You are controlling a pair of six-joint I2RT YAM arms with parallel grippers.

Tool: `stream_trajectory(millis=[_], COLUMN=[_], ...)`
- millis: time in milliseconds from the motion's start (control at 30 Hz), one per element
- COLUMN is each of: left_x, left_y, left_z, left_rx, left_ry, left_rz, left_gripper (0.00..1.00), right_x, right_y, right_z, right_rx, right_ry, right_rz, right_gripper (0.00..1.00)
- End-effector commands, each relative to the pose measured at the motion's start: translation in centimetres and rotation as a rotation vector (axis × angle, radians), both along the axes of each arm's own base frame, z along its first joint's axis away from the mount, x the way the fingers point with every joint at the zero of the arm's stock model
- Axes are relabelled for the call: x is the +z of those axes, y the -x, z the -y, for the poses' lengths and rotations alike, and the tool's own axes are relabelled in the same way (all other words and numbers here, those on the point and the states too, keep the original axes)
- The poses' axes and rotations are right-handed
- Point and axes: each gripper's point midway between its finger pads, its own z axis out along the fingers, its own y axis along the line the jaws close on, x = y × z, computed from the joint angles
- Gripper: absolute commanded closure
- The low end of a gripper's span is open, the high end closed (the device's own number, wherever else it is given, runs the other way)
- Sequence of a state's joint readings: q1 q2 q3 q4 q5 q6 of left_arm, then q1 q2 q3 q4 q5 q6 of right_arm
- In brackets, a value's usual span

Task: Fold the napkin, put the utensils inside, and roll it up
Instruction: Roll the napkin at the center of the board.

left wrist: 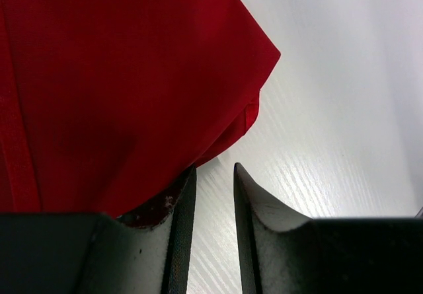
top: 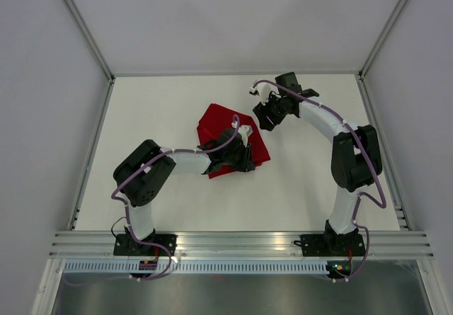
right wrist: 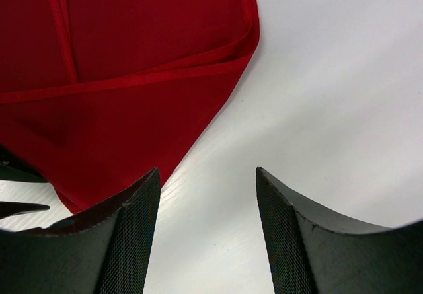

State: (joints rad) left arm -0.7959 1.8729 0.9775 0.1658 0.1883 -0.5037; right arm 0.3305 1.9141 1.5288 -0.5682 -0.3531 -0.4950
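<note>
I judge the fold is in hand: the napkin (top: pixel 219 127) lies half-folded mid-way across the surface (top: pixel 163 102), left jaws narrowly apart at its edge, right jaws wide and empty beside it, so next I pinch a corner.

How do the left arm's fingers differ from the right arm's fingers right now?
The left fingers stand close together, leaving a narrow slit; the right fingers are spread much wider. The left fingers sit at the red napkin edge, the right fingers beside it over bare table. Both pairs hold nothing.
</note>
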Motion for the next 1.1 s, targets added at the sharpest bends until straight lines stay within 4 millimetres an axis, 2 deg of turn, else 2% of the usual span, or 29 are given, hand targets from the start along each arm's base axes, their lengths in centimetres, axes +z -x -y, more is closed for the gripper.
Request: stream_trajectory(millis=[0, 100, 200, 467, 533, 567, 667, 733, 767, 800, 833, 967, 1000, 1033, 1067], left_x=[0.9, 1.2, 2.6, 9.8, 10.8, 12.2, 12.4, 14.3, 14.3, 16.3, 16.8, 19.3, 19.6, 20.8, 20.7], left_y=[-1.4, -1.5, -1.3, -0.7, -0.8, -0.9, -2.0, -2.7, -2.6, -2.8, -3.1, -2.8, -2.9, -2.6, -2.4], left_z=[0.1, 0.2, 0.7, 1.1, 0.6, 0.1, -3.1, -5.9, -6.9, -8.3, -9.6, -12.7, -13.4, -13.9, -14.6], left_rx=[0.012, 0.003, -0.021, -0.057, -0.030, -0.008, 0.157, 0.274, 0.310, 0.355, 0.389, 0.464, 0.479, 0.490, 0.510], left_ry=[-0.012, -0.004, 0.048, 0.187, 0.183, 0.196, 0.126, 0.154, 0.169, 0.201, 0.203, 0.186, 0.180, 0.197, 0.184], left_rz=[0.053, 0.063, 0.093, 0.205, 0.214, 0.237, 0.216, 0.211, 0.193, 0.232, 0.237, 0.290, 0.300, 0.321, 0.320], left_gripper=[0.65, 0.65, 0.64, 0.57, 0.55, 0.55, 0.52, 0.52, 0.51, 0.50, 0.50, 0.49, 0.49, 0.48, 0.48], right_x=[2.2, 1.8, 1.5, 2.4, 2.4, 2.2, 1.7, 1.6, 1.5, 1.4, 1.0, -0.6, -1.2, -1.5, -1.7], right_y=[0.5, 1.2, 1.7, 1.7, 2.2, 2.4, 3.9, 5.0, 5.4, 5.8, 6.6, 8.1, 9.0, 9.4, 9.7], right_z=[-0.2, 0.1, 0.3, 1.0, 0.9, 1.0, 0.7, 0.4, 0.4, 0.0, -0.2, -1.4, -2.5, -3.0, -3.5], right_rx=[0.006, 0.019, 0.029, 0.067, 0.099, 0.121, 0.198, 0.283, 0.312, 0.380, 0.424, 0.570, 0.618, 0.652, 0.673], right_ry=[-0.043, -0.037, -0.040, -0.082, -0.087, -0.079, -0.088, -0.094, -0.091, -0.069, -0.057, 0.033, 0.044, 0.052, 0.057], right_rz=[0.036, 0.037, 0.038, 0.042, 0.044, 0.050, 0.037, 0.045, 0.048, 0.077, 0.076, 0.124, 0.121, 0.129, 0.132], right_gripper=[0.34, 0.34, 0.34, 0.33, 0.32, 0.32, 0.29, 0.27, 0.26, 0.26, 0.25, 0.21, 0.21, 0.20, 0.20])
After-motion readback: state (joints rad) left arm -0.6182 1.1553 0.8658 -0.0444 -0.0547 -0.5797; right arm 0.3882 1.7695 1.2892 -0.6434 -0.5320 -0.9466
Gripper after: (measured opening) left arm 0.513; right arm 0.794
